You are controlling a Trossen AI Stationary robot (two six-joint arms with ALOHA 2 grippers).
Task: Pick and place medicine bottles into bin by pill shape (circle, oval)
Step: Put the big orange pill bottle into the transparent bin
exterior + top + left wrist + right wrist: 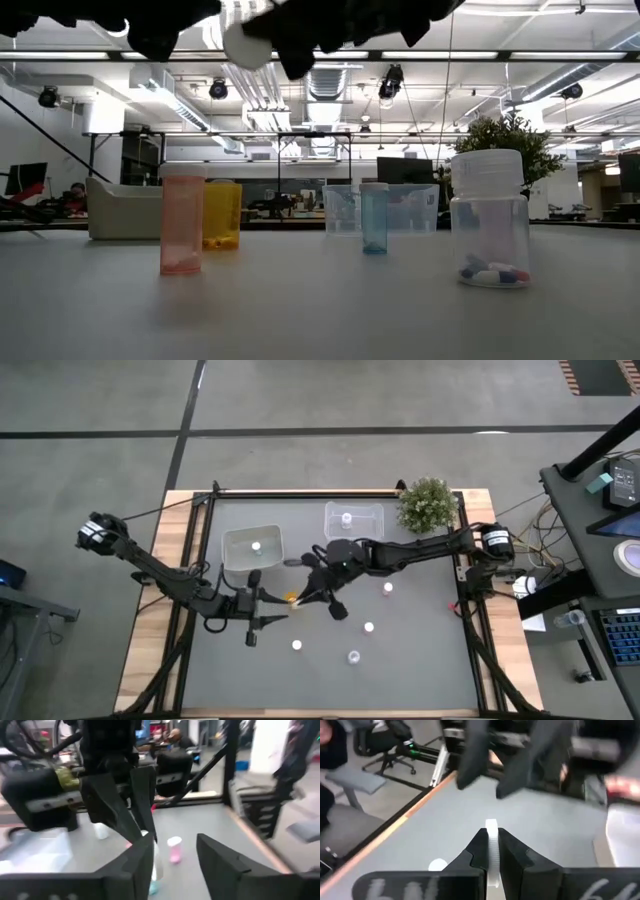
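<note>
Above the table's middle, my right gripper (303,593) is shut on a loose white cap (491,845). My left gripper (280,608) faces it from the left, open, its fingers (220,865) apart just short of the cap. Several bottles stand upright on the table: pink (182,220), yellow (222,214), teal (375,218) and a clear one holding pills (489,222). The left tub (240,565) holds one bottle (256,545). The far tub (368,510) holds another (346,518). My right gripper pinches the ribbed white cap (491,851) between its two fingers, which come nearly level from the table's right side. The cap is lifted clear of the table.
A bushy green plant (428,505) stands at the far right corner. White-capped bottles (387,588) (368,627) (297,645) (353,656) are scattered over the near half of the grey mat. A black frame (300,492) runs round the table's edges.
</note>
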